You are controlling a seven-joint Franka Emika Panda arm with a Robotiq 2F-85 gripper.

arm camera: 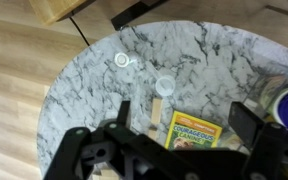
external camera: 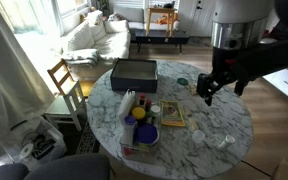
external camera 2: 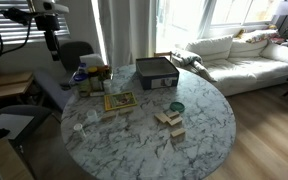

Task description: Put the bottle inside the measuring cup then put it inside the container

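Marble table [arm camera: 84, 80] below; our gripper [arm camera: 184, 125] hangs open, empty; mid-frame bottle [arm camera: 164, 87] seems light, slick; we'd pinch its sides.

Readable text: 'COURAGEOUS CANINE' in the wrist view
Yellow and green book [arm camera: 192, 131]: at lower centre of the wrist view, its face bore a band of lettering and a picture, the lettering read 'COURAGEOUS CANINE'
Same book in both exterior views [external camera: 172, 113] [external camera 2: 119, 101]: near the middle of each frame, its print showed only as coloured patches
Bottle [external camera: 130, 103]: left of centre, any marking on it was too small to read
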